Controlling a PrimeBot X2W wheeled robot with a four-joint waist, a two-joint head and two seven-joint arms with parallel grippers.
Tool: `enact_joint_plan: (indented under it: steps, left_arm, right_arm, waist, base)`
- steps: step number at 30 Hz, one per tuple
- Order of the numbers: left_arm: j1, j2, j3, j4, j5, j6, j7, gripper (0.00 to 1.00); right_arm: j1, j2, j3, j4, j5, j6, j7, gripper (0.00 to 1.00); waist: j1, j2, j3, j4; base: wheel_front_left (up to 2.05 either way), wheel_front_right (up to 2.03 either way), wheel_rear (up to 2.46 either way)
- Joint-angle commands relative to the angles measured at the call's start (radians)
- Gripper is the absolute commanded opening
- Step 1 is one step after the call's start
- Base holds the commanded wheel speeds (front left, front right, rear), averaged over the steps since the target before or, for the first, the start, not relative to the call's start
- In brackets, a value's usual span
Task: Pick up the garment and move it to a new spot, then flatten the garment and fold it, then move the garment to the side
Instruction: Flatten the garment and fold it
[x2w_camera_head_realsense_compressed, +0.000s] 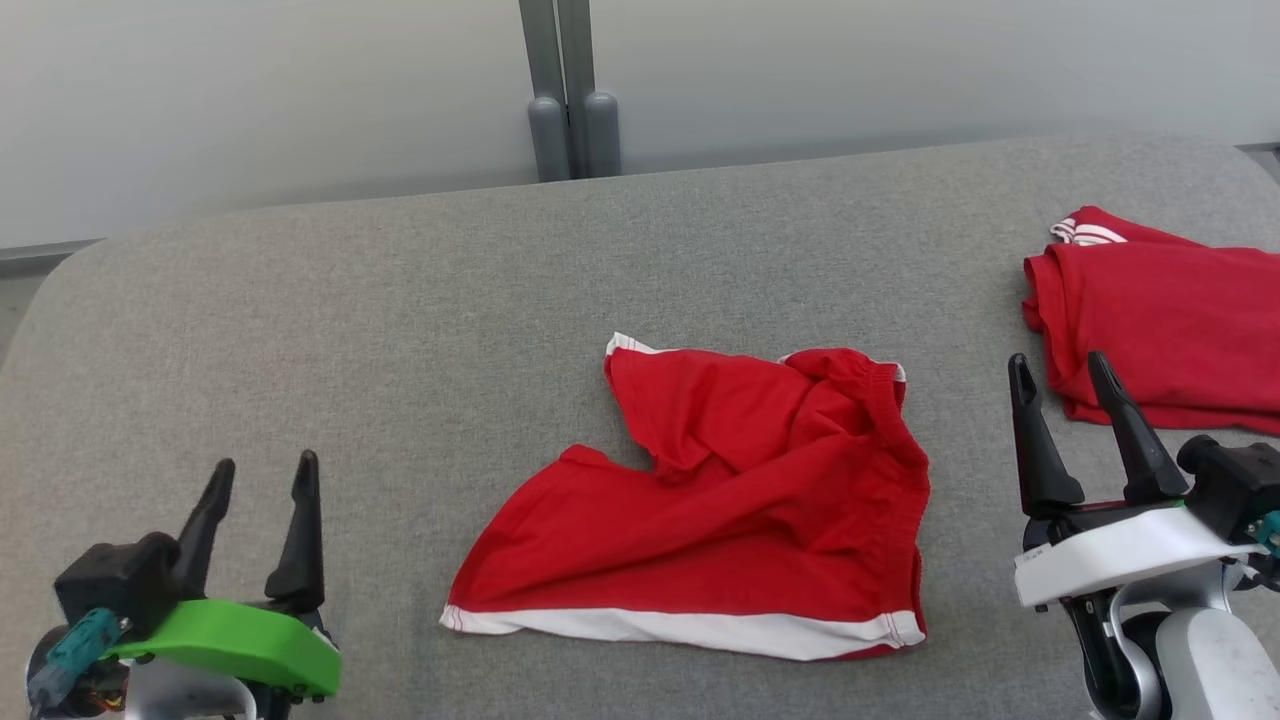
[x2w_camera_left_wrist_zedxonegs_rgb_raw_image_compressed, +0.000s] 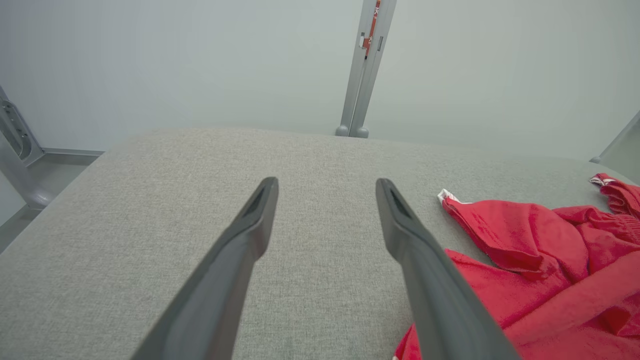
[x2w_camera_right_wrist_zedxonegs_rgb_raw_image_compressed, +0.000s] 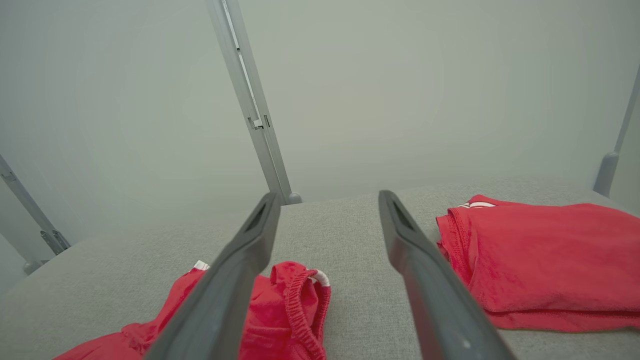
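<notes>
Red garment (x2w_camera_head_realsense_compressed: 740, 500) lies rumpled mid-frame on the table (x2w_camera_head_realsense_compressed: 400, 300), left end effector (x2w_camera_head_realsense_compressed: 266, 462) and right end effector (x2w_camera_head_realsense_compressed: 1058, 360) both open and empty flanking it; flattening looks next, needing grips on opposite edges.

Table (x2w_camera_head_realsense_compressed: 300, 330): grey woven cloth top with rounded far corners.
Folded clothing (x2w_camera_head_realsense_compressed: 1170, 330): red with white stripes at one corner, lying flat on the table's right side.
Post (x2w_camera_head_realsense_compressed: 570, 90): grey double upright just behind the table's far edge.
Wall (x2w_camera_head_realsense_compressed: 250, 90): plain and pale, behind the post.
</notes>
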Motion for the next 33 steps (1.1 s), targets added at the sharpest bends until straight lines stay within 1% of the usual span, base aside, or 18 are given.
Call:
enact_joint_plan:
  steps: [1,4,5,9,11,18,25,33]
  left_arm:
    - [0.011,0.002,0.015,-0.008,0.015,0.008,-0.041,1.00]
    - [0.016,0.001,0.037,-0.020,0.040,0.009,-0.139,1.00]
    - [0.015,0.000,0.040,-0.023,0.046,0.003,-0.172,1.00]
    - [0.021,-0.006,0.049,-0.013,0.058,-0.001,-0.231,1.00]
    - [0.028,0.000,0.043,0.005,0.078,0.003,-0.242,1.00]
    - [0.026,-0.009,0.023,0.075,0.108,-0.011,-0.264,1.00]
    - [0.008,-0.023,0.022,0.098,0.113,-0.019,-0.271,1.00]
    - [-0.007,-0.026,0.023,0.105,0.119,-0.028,-0.275,1.00]
  right_arm:
    - [0.017,-0.005,0.000,-0.008,-0.009,0.001,-0.014,1.00]
    - [0.027,-0.005,0.003,-0.016,-0.011,0.001,-0.036,1.00]
    - [0.032,-0.003,0.005,-0.018,-0.013,0.001,-0.041,1.00]
    - [0.051,-0.001,0.020,-0.019,-0.021,0.001,-0.063,1.00]
    - [0.057,0.001,0.030,-0.017,-0.025,0.001,-0.071,1.00]
    - [0.041,0.000,0.075,0.000,-0.033,0.001,-0.089,1.00]
    - [0.025,-0.011,0.080,0.017,-0.038,0.001,-0.085,1.00]
    - [0.000,-0.013,0.073,0.037,-0.042,0.001,-0.077,1.00]
  waist:
    - [0.0000,0.0000,-0.005,-0.001]
    - [0.0000,0.0000,-0.013,-0.004]
    - [0.0000,0.0000,-0.014,-0.004]
    - [0.0000,0.0000,-0.017,-0.006]
    - [0.0000,0.0000,-0.018,-0.010]
    - [0.0000,0.0000,-0.023,-0.019]
    - [0.0000,0.0000,-0.023,-0.019]
    - [0.0000,0.0000,-0.018,-0.018]
  base:
    - [0.00,0.00,0.00]
    - [0.00,0.00,0.00]
    - [0.00,0.00,0.00]
    - [0.00,0.00,0.00]
    - [0.00,0.00,0.00]
    - [0.00,0.00,0.00]
    - [0.00,0.00,0.00]
    - [0.00,0.00,0.00]
